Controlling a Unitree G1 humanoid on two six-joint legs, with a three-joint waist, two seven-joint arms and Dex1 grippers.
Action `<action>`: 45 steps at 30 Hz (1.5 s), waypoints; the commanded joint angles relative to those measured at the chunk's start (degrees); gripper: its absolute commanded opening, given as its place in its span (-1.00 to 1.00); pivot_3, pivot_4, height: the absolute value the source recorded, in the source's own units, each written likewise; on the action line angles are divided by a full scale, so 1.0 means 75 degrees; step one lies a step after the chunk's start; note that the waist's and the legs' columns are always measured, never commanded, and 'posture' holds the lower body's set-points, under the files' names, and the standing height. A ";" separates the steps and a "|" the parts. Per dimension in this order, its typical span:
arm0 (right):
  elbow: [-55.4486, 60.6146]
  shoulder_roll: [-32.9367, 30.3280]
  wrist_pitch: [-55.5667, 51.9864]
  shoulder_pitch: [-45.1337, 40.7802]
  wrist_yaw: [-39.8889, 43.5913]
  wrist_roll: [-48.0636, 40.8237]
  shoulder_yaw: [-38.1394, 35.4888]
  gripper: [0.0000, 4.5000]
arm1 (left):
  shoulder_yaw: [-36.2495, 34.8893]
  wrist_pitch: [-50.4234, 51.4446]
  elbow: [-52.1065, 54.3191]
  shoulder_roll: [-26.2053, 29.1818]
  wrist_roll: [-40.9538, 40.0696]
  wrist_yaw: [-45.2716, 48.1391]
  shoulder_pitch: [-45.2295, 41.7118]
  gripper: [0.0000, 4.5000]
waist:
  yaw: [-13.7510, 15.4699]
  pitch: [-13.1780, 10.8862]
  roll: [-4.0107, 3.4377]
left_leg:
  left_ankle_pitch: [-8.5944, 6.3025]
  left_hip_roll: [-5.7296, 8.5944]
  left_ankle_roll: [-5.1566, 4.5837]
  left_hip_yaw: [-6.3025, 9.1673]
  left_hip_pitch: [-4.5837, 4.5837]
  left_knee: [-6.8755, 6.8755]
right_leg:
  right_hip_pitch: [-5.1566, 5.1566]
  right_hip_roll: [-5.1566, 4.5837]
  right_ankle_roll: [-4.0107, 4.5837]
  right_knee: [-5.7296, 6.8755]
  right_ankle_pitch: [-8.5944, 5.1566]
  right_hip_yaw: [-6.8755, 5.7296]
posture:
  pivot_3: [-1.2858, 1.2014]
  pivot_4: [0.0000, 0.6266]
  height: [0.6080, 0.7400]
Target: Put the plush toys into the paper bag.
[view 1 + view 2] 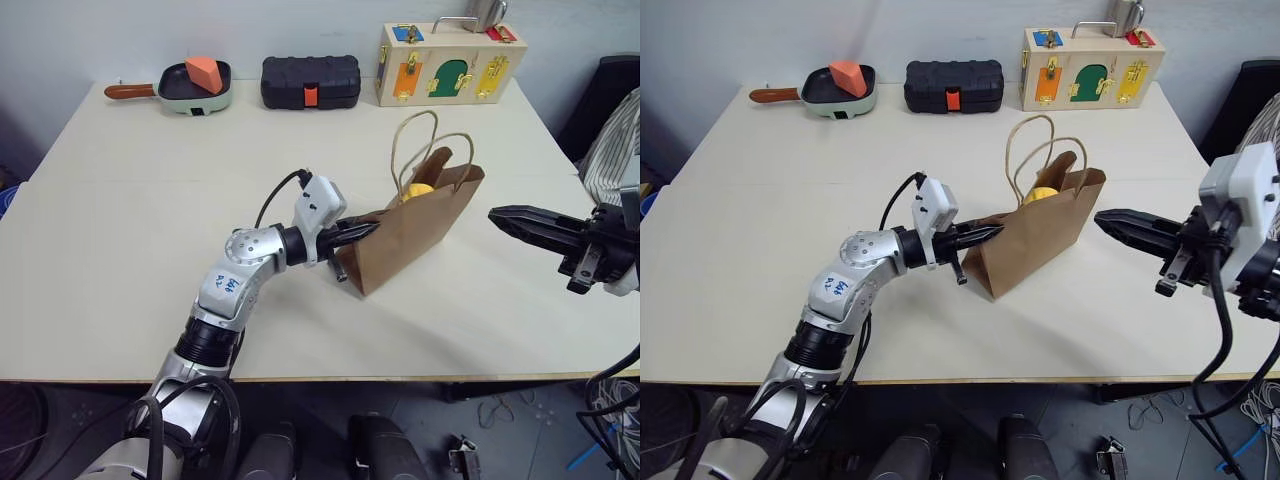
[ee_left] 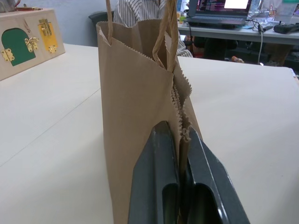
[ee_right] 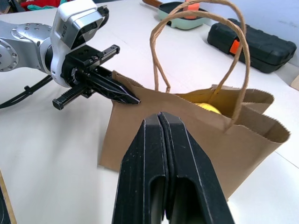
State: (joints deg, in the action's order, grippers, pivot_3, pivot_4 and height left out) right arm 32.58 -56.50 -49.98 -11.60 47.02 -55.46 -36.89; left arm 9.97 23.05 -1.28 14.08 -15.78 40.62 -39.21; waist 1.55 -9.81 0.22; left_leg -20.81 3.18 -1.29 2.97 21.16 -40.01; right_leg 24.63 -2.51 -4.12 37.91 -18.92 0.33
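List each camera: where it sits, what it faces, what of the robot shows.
Head views: forward and down at the bag, both arms showing.
Left wrist: along the left gripper, shut on the bag's edge.
Right wrist: along the shut right gripper at the bag and yellow toy.
All share the bag.

We see bright, even overhead light; soft shadows lie under the paper bag beside the left claw. Focus is sharp throughout.
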 commanded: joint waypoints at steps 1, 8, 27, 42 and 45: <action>0.0049 -0.0375 -0.0201 0.0074 0.0178 -0.0607 -0.0721 -0.75 | -0.0392 -0.0136 -0.0115 0.0201 -0.0294 0.0368 -0.0150 -1.00 | 0.0014 0.0000 0.0000 | 0.0000 0.0000 0.0000 0.0000 0.0000 0.0000 | 0.0000 0.0000 0.0000 0.0000 0.0000 0.0000 | 0.03 -0.52 1.00; -0.0160 -0.1012 -0.0259 0.0570 0.0944 -0.0738 -0.1333 0.30 | -0.0711 -0.0679 -0.1314 0.0363 -0.0349 0.0959 -0.0979 -1.00 | 0.0068 -0.0002 0.0003 | -0.0001 0.0001 -0.0004 0.0000 0.0003 -0.0008 | -0.0006 -0.0001 -0.0007 -0.0007 0.0004 -0.0001 | 0.03 -0.52 1.00; -0.0261 -0.1351 -0.0340 0.1447 0.2765 -0.0939 -0.2267 1.00 | -0.0957 -0.0454 0.0140 0.3184 -0.1605 0.5458 0.0039 -1.00 | 0.0037 -0.0003 0.0005 | -0.0005 -0.0001 -0.0011 0.0005 0.0007 -0.0003 | -0.0007 -0.0001 -0.0008 -0.0020 0.0004 -0.0003 | 0.03 -0.52 1.00; -0.0235 -0.1147 0.0539 0.2181 0.3677 -0.0046 -0.1916 1.00 | -0.0554 -0.1832 -0.1051 0.3276 -0.0899 0.5874 -0.0104 -1.00 | 0.0026 -0.0003 0.0005 | -0.0009 -0.0001 -0.0018 0.0004 -0.0001 -0.0005 | -0.0016 -0.0002 -0.0009 -0.0019 0.0005 -0.0002 | 0.03 -0.52 1.00; -0.0390 -0.1100 0.0794 0.1951 0.3657 -0.0015 -0.1411 1.00 | -0.0720 -0.1208 -0.0731 0.3512 -0.0958 0.5500 -0.0065 -0.71 | 0.0006 -0.0003 0.0004 | -0.0009 -0.0001 -0.0018 0.0004 -0.0003 -0.0005 | -0.0016 -0.0002 -0.0009 -0.0018 0.0005 -0.0001 | 0.03 -0.52 1.00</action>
State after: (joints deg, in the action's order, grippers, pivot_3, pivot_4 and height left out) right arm 30.08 -64.93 -45.63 3.71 74.46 -55.55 -47.64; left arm 5.51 12.11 -8.91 39.30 -23.37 83.23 -39.59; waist 1.60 -9.84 0.26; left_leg -20.88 3.17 -1.42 3.00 21.15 -40.04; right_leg 24.53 -2.52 -4.19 37.78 -18.88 0.33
